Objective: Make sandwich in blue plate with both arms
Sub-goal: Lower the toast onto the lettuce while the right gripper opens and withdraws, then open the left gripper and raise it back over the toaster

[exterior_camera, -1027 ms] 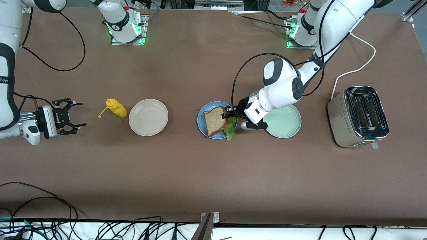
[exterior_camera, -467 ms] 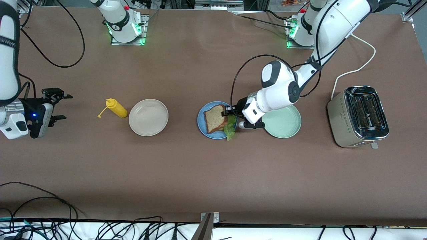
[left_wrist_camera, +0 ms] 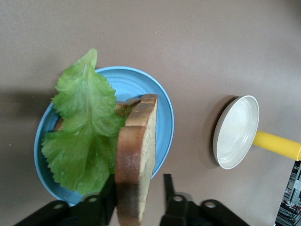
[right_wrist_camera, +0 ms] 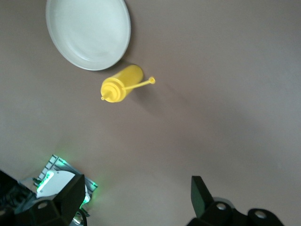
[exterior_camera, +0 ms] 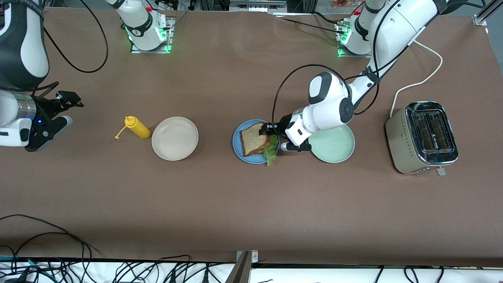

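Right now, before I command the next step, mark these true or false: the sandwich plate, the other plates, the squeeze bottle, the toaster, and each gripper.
1. The top tan bread slice lies over the round blue plate. True.
2. The ruffled green lettuce leaf sticks out past the plate's rim. True.
3. The left gripper is over the pale mint-green plate. False: it is at the bread's edge over the blue plate, a finger on each side.
4. The yellow squeeze bottle stands upright on the cream-white plate. False: it lies on the table beside it.
5. The right gripper holds the bottle. False: it is open and empty.
6. The silver toaster sits toward the left arm's end. True.
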Motion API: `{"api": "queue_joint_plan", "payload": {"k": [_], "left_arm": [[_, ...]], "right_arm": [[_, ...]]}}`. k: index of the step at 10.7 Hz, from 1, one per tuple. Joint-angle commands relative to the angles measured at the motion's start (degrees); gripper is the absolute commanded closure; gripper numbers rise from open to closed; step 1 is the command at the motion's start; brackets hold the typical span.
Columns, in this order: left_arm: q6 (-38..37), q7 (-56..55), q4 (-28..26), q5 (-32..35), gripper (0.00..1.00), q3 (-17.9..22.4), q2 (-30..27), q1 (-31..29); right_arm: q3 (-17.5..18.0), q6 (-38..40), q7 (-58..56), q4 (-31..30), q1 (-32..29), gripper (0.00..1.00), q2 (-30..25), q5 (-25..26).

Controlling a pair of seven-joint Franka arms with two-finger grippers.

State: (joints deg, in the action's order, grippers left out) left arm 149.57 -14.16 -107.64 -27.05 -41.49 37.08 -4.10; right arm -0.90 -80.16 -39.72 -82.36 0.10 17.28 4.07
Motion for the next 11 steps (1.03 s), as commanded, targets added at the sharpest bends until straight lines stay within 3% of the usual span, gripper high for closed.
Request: {"api": "queue_joint_plan", "payload": {"k": [1, 3, 5, 7, 9, 11], "left_arm": [[-1.5, 1.1, -1.2, -1.0, 0.24, 1.1, -5.1, -0.2], [-6.8, -0.4, -1.4, -1.0, 0.17, 3.8, -10.1, 0.0], [-14.5, -0.3, -1.3, 0.0, 0.0, 6.7, -16.0, 0.0], [-24.2, -0.5, -1.1, 5.0, 0.0, 10.5, -21.9, 0.0], [-31.2, -0.5, -0.6, 10.7, 0.0, 14.8, -27.8, 0.0], [-37.0, -0.2, 0.1, 14.0, 0.0, 18.6, -32.2, 0.1]], "right_arm": [[0.6, -2.8, 15.7, -6.8, 0.0, 0.0, -7.3, 2.3], [-2.0, -13.6, 23.9, -13.4, -0.3, 0.0, -11.4, 1.6], [-2.5, -15.7, 32.5, -15.9, -0.2, 0.0, -15.2, -1.8], [-3.2, -15.6, 37.5, -14.7, -0.4, 0.0, -15.8, -7.8], [-6.2, -15.5, 36.9, -14.5, 0.9, 0.0, -18.3, -8.1], [-6.3, -16.1, 36.0, -14.6, 0.7, 0.0, -18.2, -7.4]]}}
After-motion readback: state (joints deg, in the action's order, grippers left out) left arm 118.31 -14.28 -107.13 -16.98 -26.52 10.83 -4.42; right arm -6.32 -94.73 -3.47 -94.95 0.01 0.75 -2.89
